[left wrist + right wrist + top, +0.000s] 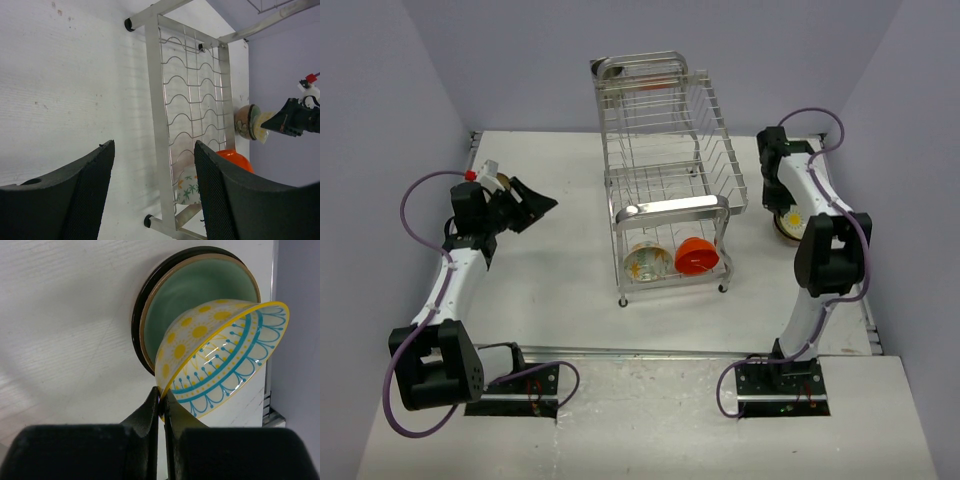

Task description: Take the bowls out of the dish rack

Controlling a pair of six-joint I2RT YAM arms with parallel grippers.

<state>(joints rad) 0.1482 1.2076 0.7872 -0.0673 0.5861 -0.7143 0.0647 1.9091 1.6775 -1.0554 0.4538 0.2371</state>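
Note:
The dish rack [670,185] stands at mid-table. Its lower tier holds an orange-red bowl [697,257] and a pale patterned bowl [647,262], both on edge. The left wrist view shows the same rack [192,100], orange bowl [235,159] and pale bowl [189,187]. My right gripper [162,395] is shut on the rim of a yellow-dotted, teal-lined bowl [220,355], held tilted just above a green bowl with a dark rim [195,285] that sits on the table right of the rack. My left gripper [154,170] hangs open and empty, left of the rack.
The green bowl [785,232] lies close to the table's right edge and the side wall. The right arm [825,250] reaches over that corner. White tabletop [560,270] lies between the left gripper [535,205] and the rack.

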